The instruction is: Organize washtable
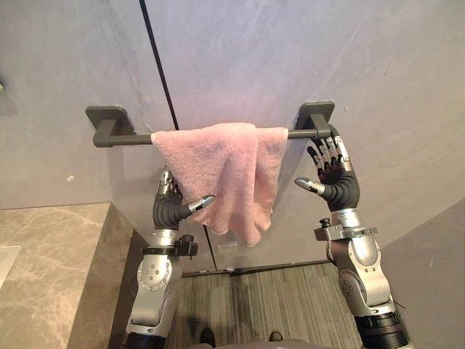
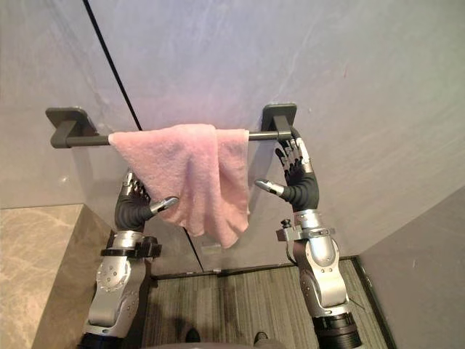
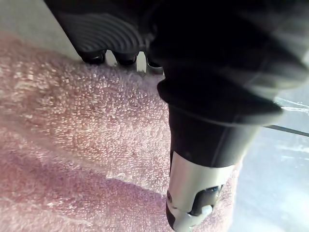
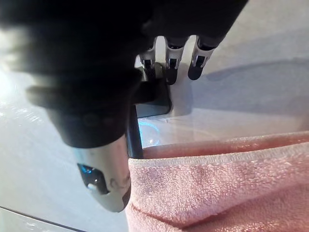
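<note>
A pink towel [image 1: 225,174] hangs folded over a dark bar [image 1: 134,137] fixed to the grey wall, bunched toward the bar's right half. My left hand [image 1: 173,207] is raised at the towel's lower left edge. Its fingers stand straight beside that edge and its thumb [image 3: 198,193] reaches across the front of the cloth. My right hand [image 1: 336,185] is raised just right of the towel, open. Its straight fingers [image 4: 171,63] touch the bar by the right bracket [image 1: 316,113], and its thumb points toward the towel's right edge [image 4: 217,183].
A beige marble counter [image 1: 51,269] fills the lower left, its corner close to my left arm. The bar's left bracket [image 1: 109,120] and left stretch are bare. A dark seam [image 1: 160,65] runs down the wall. Striped grey floor [image 1: 261,305] lies below.
</note>
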Available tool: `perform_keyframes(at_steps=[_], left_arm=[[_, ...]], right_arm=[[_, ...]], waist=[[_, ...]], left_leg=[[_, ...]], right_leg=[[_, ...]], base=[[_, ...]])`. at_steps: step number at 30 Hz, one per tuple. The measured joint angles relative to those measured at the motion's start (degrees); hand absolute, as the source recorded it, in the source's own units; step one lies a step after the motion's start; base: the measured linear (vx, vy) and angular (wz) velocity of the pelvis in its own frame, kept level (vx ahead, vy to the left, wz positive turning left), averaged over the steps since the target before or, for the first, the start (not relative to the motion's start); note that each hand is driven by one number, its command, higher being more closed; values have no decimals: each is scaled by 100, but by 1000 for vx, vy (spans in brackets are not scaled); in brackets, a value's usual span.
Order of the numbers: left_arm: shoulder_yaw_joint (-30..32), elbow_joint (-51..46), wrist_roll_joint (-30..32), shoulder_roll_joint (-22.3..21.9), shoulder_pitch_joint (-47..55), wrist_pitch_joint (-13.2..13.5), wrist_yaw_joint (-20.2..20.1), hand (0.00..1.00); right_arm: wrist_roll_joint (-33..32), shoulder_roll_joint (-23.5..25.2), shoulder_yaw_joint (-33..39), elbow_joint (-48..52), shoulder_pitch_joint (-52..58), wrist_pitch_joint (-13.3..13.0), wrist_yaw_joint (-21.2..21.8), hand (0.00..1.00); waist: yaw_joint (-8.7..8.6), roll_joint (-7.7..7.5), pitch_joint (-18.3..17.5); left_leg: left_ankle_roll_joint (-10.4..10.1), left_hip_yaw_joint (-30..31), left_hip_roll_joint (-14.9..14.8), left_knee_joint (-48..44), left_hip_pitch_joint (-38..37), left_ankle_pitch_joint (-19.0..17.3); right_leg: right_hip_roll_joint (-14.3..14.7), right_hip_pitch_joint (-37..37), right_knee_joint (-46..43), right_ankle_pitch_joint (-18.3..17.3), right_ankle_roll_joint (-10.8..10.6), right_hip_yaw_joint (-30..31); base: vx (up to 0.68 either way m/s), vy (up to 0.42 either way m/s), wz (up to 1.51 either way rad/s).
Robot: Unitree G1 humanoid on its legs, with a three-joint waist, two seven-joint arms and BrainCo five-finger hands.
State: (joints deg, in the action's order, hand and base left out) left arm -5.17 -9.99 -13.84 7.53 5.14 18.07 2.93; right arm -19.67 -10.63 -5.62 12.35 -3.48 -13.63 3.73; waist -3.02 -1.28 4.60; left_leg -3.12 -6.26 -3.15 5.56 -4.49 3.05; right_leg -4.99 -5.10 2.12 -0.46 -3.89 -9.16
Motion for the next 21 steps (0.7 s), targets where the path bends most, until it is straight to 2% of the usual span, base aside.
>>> perform_keyframes(at_steps=[5,21], left_arm=[[106,172,-1,-18,3,-3,0,0],[332,379,-5,-68,2,-10,-6,0]], right_arm=[[-2,4,-78,-196,-76,-10,19,0],[-1,85,-179,-495,-67,-126,50,0]], waist=[[-33,43,-108],[-97,30,-175]], left_leg=[[0,1,-11,12,9,2],[-1,8,-14,35,26,3]], right_leg=[[10,9,1,3,4,-1],[12,24,-2,2,3,-4]], base=[[-7,-2,0],[0,0,0]])
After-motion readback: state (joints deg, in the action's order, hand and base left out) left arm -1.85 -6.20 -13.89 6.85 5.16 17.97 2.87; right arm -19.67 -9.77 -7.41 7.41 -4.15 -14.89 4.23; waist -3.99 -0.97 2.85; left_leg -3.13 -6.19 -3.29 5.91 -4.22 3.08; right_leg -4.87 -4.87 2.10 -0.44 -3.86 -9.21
